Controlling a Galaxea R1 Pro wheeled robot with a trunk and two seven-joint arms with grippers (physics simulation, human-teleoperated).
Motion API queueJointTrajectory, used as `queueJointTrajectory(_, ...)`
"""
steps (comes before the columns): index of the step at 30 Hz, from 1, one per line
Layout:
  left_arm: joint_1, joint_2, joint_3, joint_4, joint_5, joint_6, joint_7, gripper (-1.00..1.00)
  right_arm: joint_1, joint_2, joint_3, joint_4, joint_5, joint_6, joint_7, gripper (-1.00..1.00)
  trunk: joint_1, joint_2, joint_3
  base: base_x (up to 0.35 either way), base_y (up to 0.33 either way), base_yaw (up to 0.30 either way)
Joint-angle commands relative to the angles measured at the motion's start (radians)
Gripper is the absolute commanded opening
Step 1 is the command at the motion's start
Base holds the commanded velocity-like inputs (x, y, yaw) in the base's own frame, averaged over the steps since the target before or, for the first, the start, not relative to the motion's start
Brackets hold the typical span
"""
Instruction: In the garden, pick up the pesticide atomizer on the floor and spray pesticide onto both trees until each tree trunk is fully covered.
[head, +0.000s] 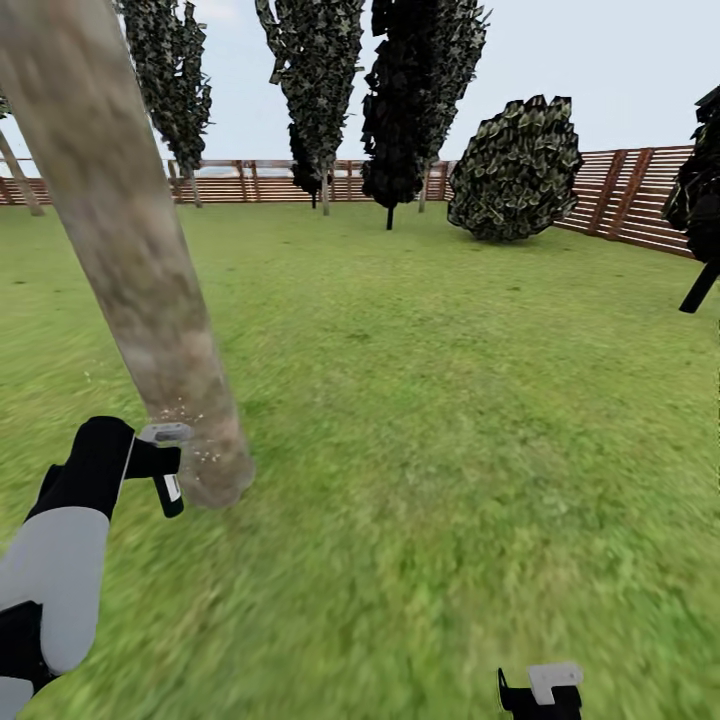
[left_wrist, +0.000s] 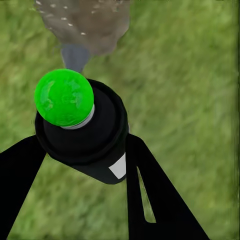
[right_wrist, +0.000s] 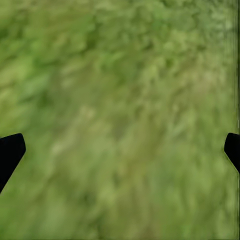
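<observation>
One tree trunk, one pesticide atomizer (green-capped).

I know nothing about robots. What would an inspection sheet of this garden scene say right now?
Surface: green lawn, blurred up close.
Job's things: atomizer, dark with a green cap, held in the left gripper, nozzle aimed at the base of the leaning trunk; pale specks dot the bark near the nozzle.
Clutter: nothing seen.
Grippers: left shut on the atomizer; right gripper open over grass, empty.
Cables: nothing seen.
Surroundings: brown slat fence, dark narrow trees, a round bush, pale sky.
</observation>
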Motion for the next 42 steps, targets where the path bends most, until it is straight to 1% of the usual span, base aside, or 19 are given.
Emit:
queueJointTrajectory(1,-0.001,0.0,0.002,-0.001,-0.01,0.003,-0.01,-1.0,-0.001,0.0,-0.005,0.002,0.011,-0.002,-0.006,1.0,0.0,0.0,-0.001,0.085,-0.277,0.0)
queueJointTrajectory(10,-0.001,-0.002,0.002,-0.001,-0.012,0.003,-0.01,-1.0,-0.001,0.0,-0.005,0.002,0.011,-0.002,-0.006,1.0,0.0,0.0,-0.001,0.123,-0.274,0.022)
queueJointTrajectory(23,-0.001,0.001,0.003,0.0,-0.013,0.003,-0.009,-1.0,-0.001,0.0,-0.005,0.002,0.011,-0.002,-0.006,1.0,0.0,0.0,-0.001,0.098,-0.273,0.255)
queueJointTrajectory(37,-0.001,0.001,0.003,0.0,-0.012,0.003,-0.009,-1.0,-0.001,0.0,-0.005,0.002,0.011,-0.002,-0.006,1.0,0.0,0.0,-0.001,0.119,-0.265,0.02)
queueJointTrajectory(42,-0.001,0.001,0.003,0.0,-0.013,0.003,-0.009,-1.0,-0.001,0.001,-0.005,0.003,0.011,-0.002,-0.006,1.0,0.0,0.0,-0.001,0.079,-0.268,0.181)
